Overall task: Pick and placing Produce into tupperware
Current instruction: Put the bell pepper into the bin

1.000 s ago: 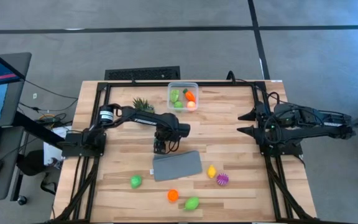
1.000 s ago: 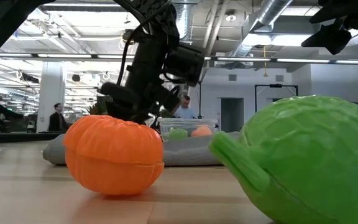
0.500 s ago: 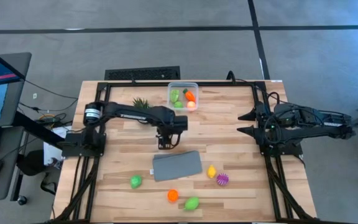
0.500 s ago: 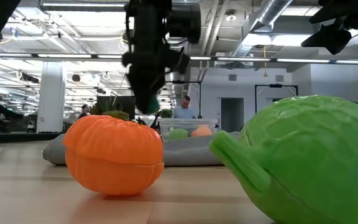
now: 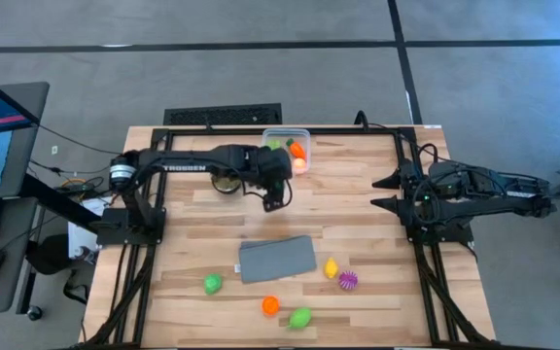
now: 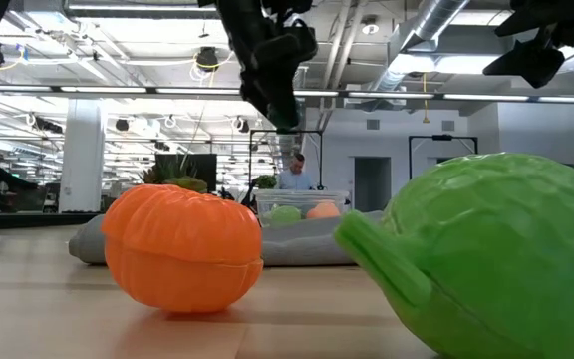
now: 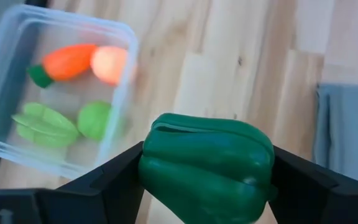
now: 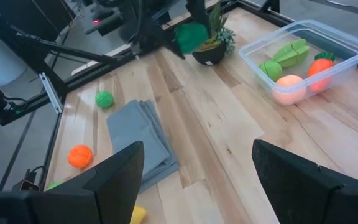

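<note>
My left gripper (image 5: 274, 199) (image 7: 207, 177) is shut on a dark green toy pepper (image 7: 207, 163) and hangs over the wood just near of the clear tub (image 5: 286, 151) (image 7: 55, 87). In the tub lie an orange carrot (image 7: 67, 60), a peach ball (image 7: 109, 64) and two green pieces. A green piece (image 5: 212, 283), an orange one (image 5: 270, 305), another green one (image 5: 300, 318), a yellow one (image 5: 331, 267) and a spiky purple one (image 5: 348, 280) rest on the table's near part. My right gripper (image 5: 387, 192) (image 8: 197, 199) waits open at the right edge. My left gripper pinches the green pepper between its two fingers, one finger (image 7: 120, 177) on one side of the pepper (image 7: 157, 168) and the other finger (image 7: 297, 183) on the opposite side. The fingers come from above, pointing down. The pepper is lifted clear of the table (image 8: 191, 36).
A folded grey cloth (image 5: 277, 258) lies near the table's middle, between the tub and the loose produce. A potted plant (image 5: 224, 177) stands left of the tub, partly under my left arm. Bare wood lies between the tub and the cloth.
My left gripper has risen from beside the cloth's far edge and swung toward the far edge, up to the tub, carrying the green pepper with it. The right arm has kept still.
</note>
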`<state>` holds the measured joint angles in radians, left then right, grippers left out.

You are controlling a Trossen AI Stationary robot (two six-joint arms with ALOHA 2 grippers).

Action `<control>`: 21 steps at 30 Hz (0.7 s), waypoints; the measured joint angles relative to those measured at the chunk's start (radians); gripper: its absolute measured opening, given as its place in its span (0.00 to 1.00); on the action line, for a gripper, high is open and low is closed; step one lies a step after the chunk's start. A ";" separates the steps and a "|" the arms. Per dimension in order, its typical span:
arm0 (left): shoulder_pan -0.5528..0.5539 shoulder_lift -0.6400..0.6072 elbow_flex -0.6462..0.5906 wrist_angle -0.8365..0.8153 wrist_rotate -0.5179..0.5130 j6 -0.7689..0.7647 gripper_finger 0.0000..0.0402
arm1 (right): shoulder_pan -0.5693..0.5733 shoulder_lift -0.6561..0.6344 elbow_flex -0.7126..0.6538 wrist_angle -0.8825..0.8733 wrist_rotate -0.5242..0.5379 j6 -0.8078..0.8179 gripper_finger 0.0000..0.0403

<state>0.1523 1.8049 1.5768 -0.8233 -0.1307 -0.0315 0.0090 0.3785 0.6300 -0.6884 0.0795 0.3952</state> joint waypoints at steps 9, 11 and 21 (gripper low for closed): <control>0.056 0.000 0.000 0.145 -0.003 0.020 0.65 | 0.000 0.000 0.000 -0.001 0.000 0.033 0.80; 0.075 0.000 0.000 0.181 -0.003 0.026 0.66 | 0.000 0.000 0.000 -0.001 0.000 0.046 0.80; 0.182 0.000 0.000 0.291 0.018 0.050 0.64 | 0.000 0.000 0.000 -0.002 0.000 0.069 0.80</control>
<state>0.3340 1.8046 1.5768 -0.5323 -0.1124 0.0189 0.0091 0.3784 0.6300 -0.6899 0.0795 0.4644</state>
